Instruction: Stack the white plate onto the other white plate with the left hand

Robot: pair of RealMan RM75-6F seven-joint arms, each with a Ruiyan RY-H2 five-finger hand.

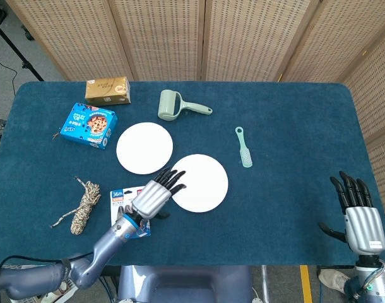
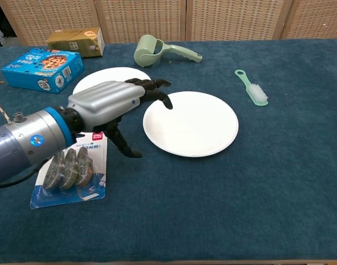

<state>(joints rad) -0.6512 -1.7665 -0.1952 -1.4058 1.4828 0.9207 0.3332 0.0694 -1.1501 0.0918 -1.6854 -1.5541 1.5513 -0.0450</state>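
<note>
Backdrop: woven cane screens stand behind a counter (image 1: 293, 126) covered in dark blue cloth.
Near plate (image 1: 202, 183): lies flat at mid-counter, bare and reachable; my guess is it is the one to be lifted, since the left robot hand is aimed at it.
Far plate (image 1: 144, 147): flat, just beside the near plate on its upper left, apart from it, so it can serve as the base of the stack.
Left robot hand (image 1: 156, 194): fingers spread, holding nothing, hovering by the near plate's left rim with fingertips (image 2: 160, 94) over the gap between plates; likely placed low to get under a thin edge.
Right robot hand (image 1: 360, 221): fingers apart, empty, parked at the counter's right edge, well clear, as the task leaves it idle.
Tape pack (image 2: 69, 171): under the left forearm, a possible snag.
Others: lint roller (image 1: 177, 106), green brush (image 1: 243, 146), rope bundle (image 1: 82, 205), blue box (image 1: 88, 125), tan box (image 1: 108, 89) ring the plates.
</note>
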